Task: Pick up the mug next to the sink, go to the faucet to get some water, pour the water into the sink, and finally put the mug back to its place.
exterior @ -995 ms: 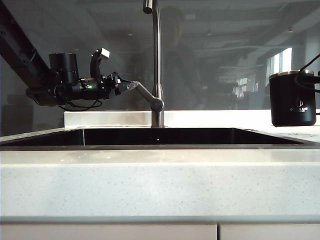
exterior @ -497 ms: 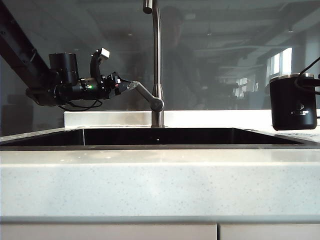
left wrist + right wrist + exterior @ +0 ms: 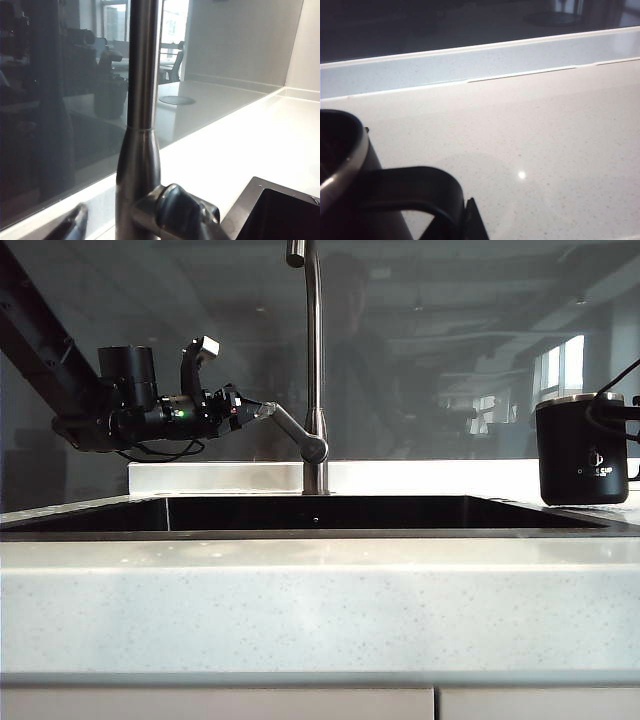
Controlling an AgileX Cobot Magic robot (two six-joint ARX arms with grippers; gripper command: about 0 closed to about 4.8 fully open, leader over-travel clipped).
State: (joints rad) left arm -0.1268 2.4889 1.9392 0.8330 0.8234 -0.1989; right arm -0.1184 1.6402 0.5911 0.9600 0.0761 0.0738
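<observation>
The black mug (image 3: pixel 585 450) with its steel rim hangs upright low over the white countertop, right of the sink (image 3: pixel 300 534); whether it touches the stone I cannot tell. My right gripper (image 3: pixel 625 408) is shut on its loop handle (image 3: pixel 420 185), and the right wrist view shows the mug (image 3: pixel 340 165) close up with one fingertip (image 3: pixel 472 220) against the handle. At the faucet (image 3: pixel 314 360), my left gripper (image 3: pixel 245 408) stands open around the tip of the lever (image 3: pixel 290 430). One finger (image 3: pixel 75 225) shows beside the faucet (image 3: pixel 142 100).
A dark reflective glass wall (image 3: pixel 450 360) runs behind the counter, above a raised pale ledge (image 3: pixel 220 476). The wide front countertop strip (image 3: pixel 300 610) lies before the sink, with cabinet doors (image 3: pixel 200 705) below. The sink's corner (image 3: pixel 260 200) shows near the faucet base.
The mug has sunk towards the countertop and shifted slightly left, still in the right gripper. The left arm has not moved.
</observation>
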